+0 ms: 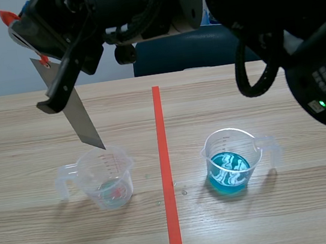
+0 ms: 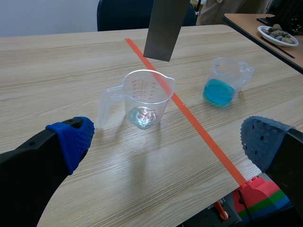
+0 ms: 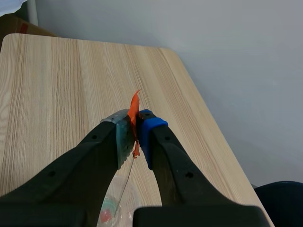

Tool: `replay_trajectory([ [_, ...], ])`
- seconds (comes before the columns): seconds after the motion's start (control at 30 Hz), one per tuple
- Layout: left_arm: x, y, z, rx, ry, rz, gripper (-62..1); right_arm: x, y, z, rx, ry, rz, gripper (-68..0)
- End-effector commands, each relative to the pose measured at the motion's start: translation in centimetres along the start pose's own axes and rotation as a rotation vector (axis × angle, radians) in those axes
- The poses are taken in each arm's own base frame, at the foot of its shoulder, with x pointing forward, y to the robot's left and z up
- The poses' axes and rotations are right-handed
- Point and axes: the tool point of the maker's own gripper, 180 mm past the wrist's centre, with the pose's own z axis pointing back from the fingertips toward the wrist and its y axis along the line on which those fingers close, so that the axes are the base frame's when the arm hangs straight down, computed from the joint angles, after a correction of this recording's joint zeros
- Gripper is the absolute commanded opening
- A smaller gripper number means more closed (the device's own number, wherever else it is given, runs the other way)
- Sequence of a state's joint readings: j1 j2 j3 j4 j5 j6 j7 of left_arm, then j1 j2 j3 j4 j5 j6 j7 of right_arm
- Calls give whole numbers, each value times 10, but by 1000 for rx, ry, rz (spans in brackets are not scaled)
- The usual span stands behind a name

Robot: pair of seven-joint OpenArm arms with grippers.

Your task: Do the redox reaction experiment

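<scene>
My right arm comes in from the right across the top of the scene view. Its gripper (image 1: 46, 71) (image 3: 135, 127) is shut on the taped upper end of a grey metal strip (image 1: 77, 116) (image 2: 163, 28). The strip hangs tilted, its lower tip just above the rim of a clear beaker (image 1: 107, 181) (image 2: 144, 97) holding a little clear liquid. Right of the tape line stands a second beaker (image 1: 232, 164) (image 2: 225, 82) with blue liquid. In the left wrist view my left gripper (image 2: 168, 142) is open, low and short of the clear beaker, with nothing between its fingers.
An orange-red tape line (image 1: 166, 170) runs down the middle of the wooden table. A few droplets (image 1: 181, 189) lie beside it. A blue chair (image 1: 189, 48) stands behind the table. A plate of stones (image 2: 279, 34) sits on another table beyond the blue beaker.
</scene>
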State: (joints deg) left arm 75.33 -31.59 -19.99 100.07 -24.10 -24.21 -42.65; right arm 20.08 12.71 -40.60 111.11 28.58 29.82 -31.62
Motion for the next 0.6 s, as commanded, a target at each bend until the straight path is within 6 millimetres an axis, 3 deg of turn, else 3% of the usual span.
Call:
replay_trajectory([
  [0.0,4,-2,0,2,-21,12,14,8,-4,1,-9,-29,2,-669],
  [0.57,2,-2,0,1,-10,10,14,8,-4,1,-9,-29,2,-669],
])
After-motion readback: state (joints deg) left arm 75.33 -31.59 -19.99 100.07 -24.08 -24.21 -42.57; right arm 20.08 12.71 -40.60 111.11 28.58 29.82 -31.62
